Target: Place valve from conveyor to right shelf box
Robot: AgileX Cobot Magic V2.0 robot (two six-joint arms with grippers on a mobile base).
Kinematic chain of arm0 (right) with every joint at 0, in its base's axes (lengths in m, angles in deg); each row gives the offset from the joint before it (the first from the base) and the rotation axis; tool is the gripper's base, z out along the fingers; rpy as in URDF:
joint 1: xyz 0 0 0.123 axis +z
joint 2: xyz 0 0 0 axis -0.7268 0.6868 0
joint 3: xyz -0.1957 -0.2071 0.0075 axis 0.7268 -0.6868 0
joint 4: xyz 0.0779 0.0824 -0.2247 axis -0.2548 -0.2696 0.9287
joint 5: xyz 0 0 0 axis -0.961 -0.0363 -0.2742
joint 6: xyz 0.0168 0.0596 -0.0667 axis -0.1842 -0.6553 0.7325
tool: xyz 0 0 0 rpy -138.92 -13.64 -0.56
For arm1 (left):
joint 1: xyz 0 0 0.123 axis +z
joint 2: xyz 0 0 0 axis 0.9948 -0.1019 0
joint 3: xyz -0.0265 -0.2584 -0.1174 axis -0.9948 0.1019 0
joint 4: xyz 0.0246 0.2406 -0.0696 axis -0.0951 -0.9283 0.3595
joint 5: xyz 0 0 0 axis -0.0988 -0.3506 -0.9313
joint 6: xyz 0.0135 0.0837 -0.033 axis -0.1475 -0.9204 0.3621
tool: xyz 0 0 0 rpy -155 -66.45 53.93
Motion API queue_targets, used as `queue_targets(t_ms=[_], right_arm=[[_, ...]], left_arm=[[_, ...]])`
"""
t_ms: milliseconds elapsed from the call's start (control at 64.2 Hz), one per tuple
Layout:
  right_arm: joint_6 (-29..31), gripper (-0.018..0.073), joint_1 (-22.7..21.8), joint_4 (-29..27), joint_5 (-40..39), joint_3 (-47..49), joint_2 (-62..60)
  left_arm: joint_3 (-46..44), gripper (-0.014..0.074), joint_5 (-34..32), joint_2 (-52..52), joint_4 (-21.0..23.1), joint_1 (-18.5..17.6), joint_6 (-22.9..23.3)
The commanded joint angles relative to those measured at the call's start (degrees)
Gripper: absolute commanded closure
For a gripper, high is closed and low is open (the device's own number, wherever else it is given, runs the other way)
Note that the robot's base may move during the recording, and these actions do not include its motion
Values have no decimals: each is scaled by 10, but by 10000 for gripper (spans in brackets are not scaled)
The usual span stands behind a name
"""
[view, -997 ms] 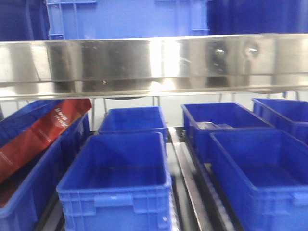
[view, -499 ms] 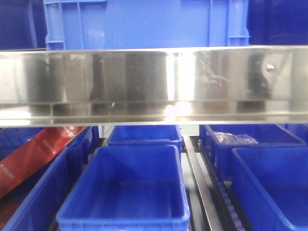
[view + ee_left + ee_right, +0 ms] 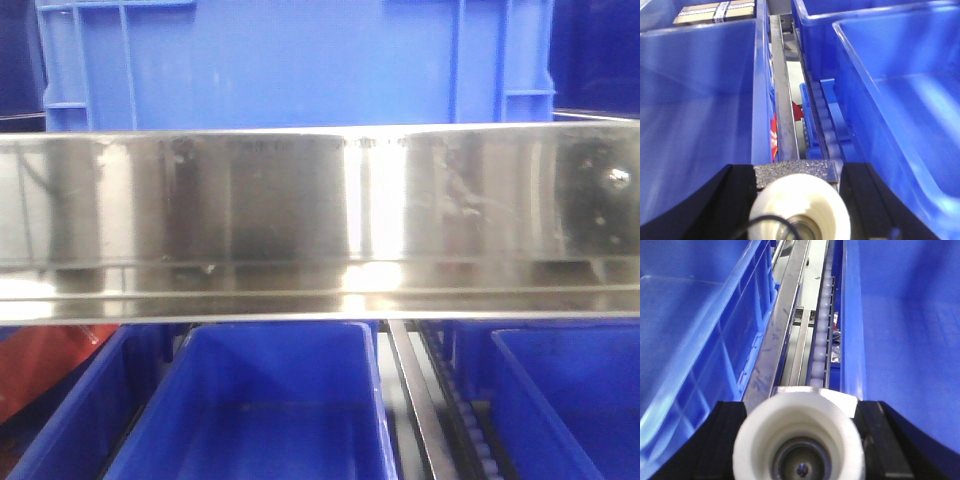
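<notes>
In the left wrist view my left gripper (image 3: pixel 797 172) is shut on a valve (image 3: pixel 800 202). I see it end-on: a whitish round base with a metal centre, and a grey textured block behind it. In the right wrist view my right gripper (image 3: pixel 799 407) is shut on a second valve (image 3: pixel 797 440), also end-on, a whitish ring round a shiny core. Each gripper hangs over the gap between two blue shelf boxes: a left box (image 3: pixel 700 100) and right box (image 3: pixel 900 90), and a left box (image 3: pixel 690 330) and right box (image 3: pixel 905 330). The conveyor is out of view.
A wide shiny steel shelf beam (image 3: pixel 320 220) crosses the front view, with a blue crate (image 3: pixel 290 60) above it. Blue boxes (image 3: pixel 270 400) stand below, with a red bag (image 3: pixel 40 370) at the lower left. Metal rails (image 3: pixel 785 100) and a roller track (image 3: pixel 822 330) run between the boxes. A taped carton (image 3: pixel 715 11) lies far left.
In the front view the steel beam has dropped lower in the frame and grown larger. The boxes below and the red bag have slid toward the bottom edge.
</notes>
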Motion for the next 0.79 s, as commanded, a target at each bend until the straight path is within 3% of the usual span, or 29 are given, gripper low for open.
queue_targets(t_ms=[0,779], right_arm=[[4,713,0,5,-37,11,-7],[4,713,0,5,-37,11,-7]], left_arm=[[-6,708,-29,6,4,-2,5],[-6,708,-29,6,4,-2,5]])
